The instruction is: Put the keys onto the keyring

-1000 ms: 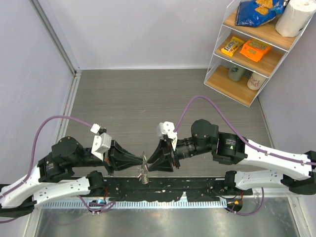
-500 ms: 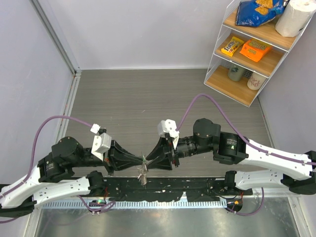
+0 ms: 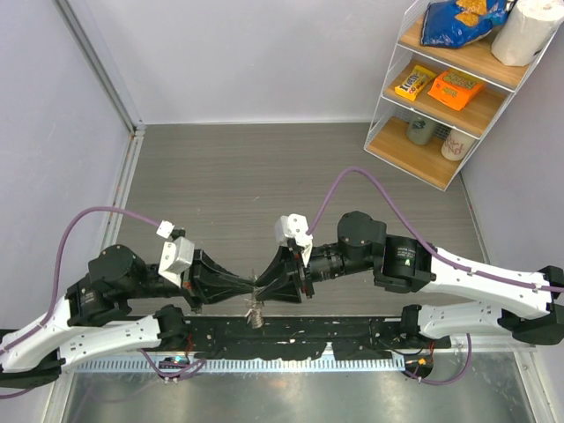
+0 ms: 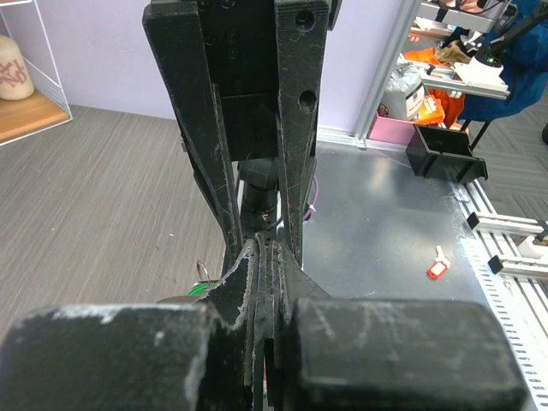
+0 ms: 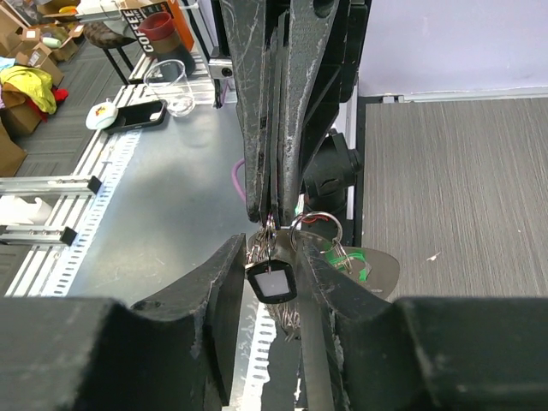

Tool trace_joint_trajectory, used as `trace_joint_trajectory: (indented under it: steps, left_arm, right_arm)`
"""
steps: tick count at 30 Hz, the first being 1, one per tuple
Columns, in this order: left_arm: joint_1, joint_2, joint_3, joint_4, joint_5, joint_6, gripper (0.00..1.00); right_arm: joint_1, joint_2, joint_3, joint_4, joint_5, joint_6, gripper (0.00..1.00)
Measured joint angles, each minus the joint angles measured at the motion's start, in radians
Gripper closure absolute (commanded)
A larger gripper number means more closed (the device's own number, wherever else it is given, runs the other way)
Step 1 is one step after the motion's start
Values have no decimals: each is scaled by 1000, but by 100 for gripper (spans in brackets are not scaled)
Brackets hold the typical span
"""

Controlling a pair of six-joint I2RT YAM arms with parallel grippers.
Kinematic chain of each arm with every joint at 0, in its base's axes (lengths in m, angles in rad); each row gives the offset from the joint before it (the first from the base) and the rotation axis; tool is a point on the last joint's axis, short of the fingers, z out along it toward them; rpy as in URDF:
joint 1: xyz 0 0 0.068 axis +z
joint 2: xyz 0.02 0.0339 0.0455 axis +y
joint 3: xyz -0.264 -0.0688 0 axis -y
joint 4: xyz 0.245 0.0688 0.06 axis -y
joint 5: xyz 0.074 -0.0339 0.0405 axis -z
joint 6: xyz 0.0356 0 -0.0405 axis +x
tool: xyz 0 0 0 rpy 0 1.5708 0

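Observation:
My left gripper [image 3: 250, 291] [image 5: 274, 210] is shut on the keyring [image 5: 272, 229], a thin silvery loop at its tips. The keys [image 3: 256, 310] hang from the loop in a bunch. A black-headed key [image 5: 272, 282] with a pale square face sits between my right gripper's fingertips. A second silvery ring [image 5: 315, 226] with a green-marked key [image 5: 355, 267] hangs just right of it. My right gripper [image 3: 263, 284] [image 5: 271, 243] meets the left tip to tip. Its jaws stand partly open, closely straddling the black key's head. In the left wrist view my own shut fingers [image 4: 261, 265] hide the bunch, and only a sliver of ring and green [image 4: 204, 276] shows.
A white wire shelf [image 3: 449, 88] with snacks, cups and a paper roll stands at the back right. A black rail [image 3: 291, 333] runs along the near edge. On the metal bench beyond lie a plastic cup [image 5: 169, 86], a phone [image 5: 141, 113] and a red tag [image 4: 437, 267].
My right gripper has shifted left and closed in on the left gripper's tips and the hanging keys. The left arm and the bunch have hardly moved.

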Motion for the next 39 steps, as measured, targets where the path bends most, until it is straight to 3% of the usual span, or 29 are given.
trace_joint_trajectory:
  steps: [11, 17, 26, 34, 39]
  left_arm:
    - [0, -3, 0, 4, -7, 0, 100]
    - [0, -8, -6, 11, -7, 0, 100]
    - [0, -18, -9, 10, -6, -1, 100]
    - [0, 44, 77, -77, 19, 1, 71]
    - [0, 84, 129, -148, 51, 0, 66]
  right_arm:
    - [4, 0, 0, 7, 0, 0, 75]
    - [7, 4, 0, 12, 0, -1, 95]
    - [20, 9, 3, 14, 3, -13, 95]
    - [26, 53, 126, -150, 2, -55, 95]
    - [29, 86, 219, -307, -2, -88, 95]
